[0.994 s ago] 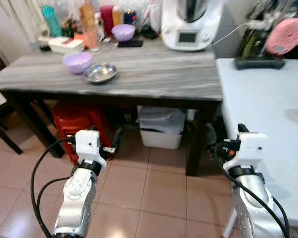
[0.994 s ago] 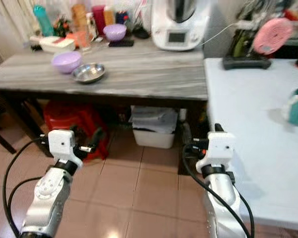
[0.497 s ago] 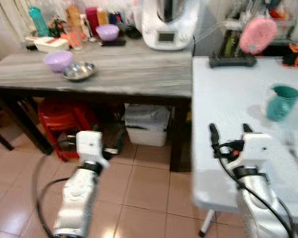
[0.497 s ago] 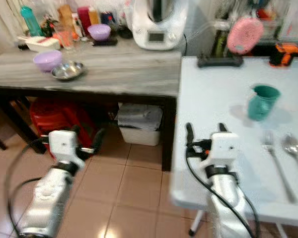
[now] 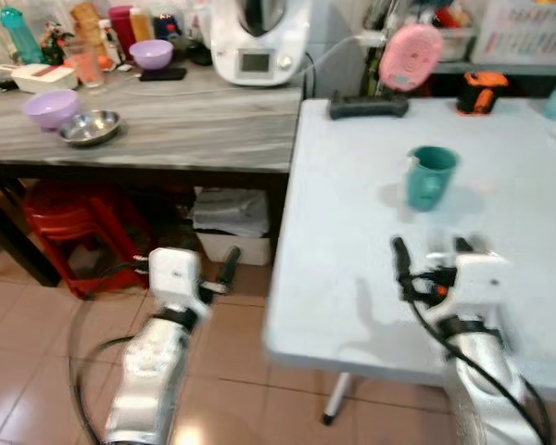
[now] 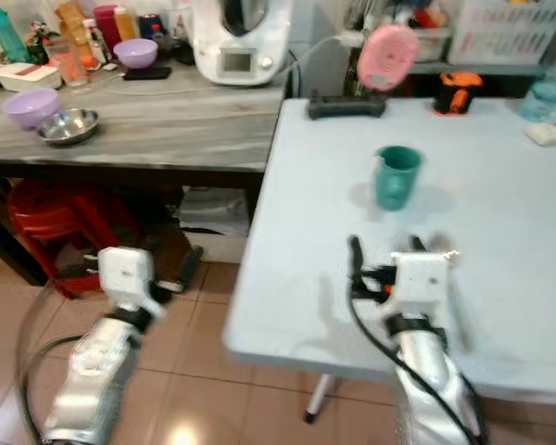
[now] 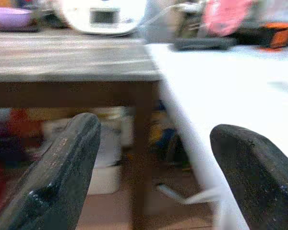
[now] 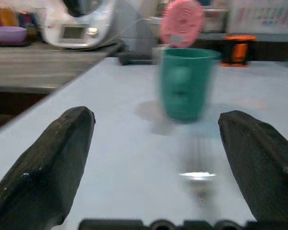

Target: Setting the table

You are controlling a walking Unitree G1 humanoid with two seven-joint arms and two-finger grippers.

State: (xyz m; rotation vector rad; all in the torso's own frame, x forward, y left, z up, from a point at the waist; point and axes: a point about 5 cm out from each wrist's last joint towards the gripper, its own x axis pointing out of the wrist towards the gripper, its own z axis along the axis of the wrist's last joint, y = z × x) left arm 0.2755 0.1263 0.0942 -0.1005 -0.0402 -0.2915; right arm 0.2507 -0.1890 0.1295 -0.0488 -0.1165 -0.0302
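Both pairs of black fingers are spread wide with nothing between them. The right gripper [image 5: 428,252] hovers over the white table [image 5: 352,213], with the teal cup [image 5: 430,177] at its 12 o'clock, upright and near; in the right wrist view the cup [image 8: 186,84] stands between the two fingers [image 8: 43,163], with a blurred bright streak on the table in front of it, too smeared to name. The left gripper [image 5: 224,269] hangs off the table's left edge, above the tiled floor [image 5: 37,343], pointing toward the grey wooden table [image 5: 185,130].

The white table holds one cup, one black base with a pink round disc [image 5: 410,57] at 12 o'clock from the cup, and one orange-and-black object [image 5: 475,91] at its 1 o'clock.

The grey table carries one white kitchen machine [image 5: 258,42], two purple bowls [image 5: 48,107] and [image 5: 151,53], one steel bowl [image 5: 90,127] just beside the nearer purple one, one white box [image 5: 30,77] and a cluster of bottles at the back. Under it sit a red stool [image 5: 69,222] and a white bin [image 5: 230,222].
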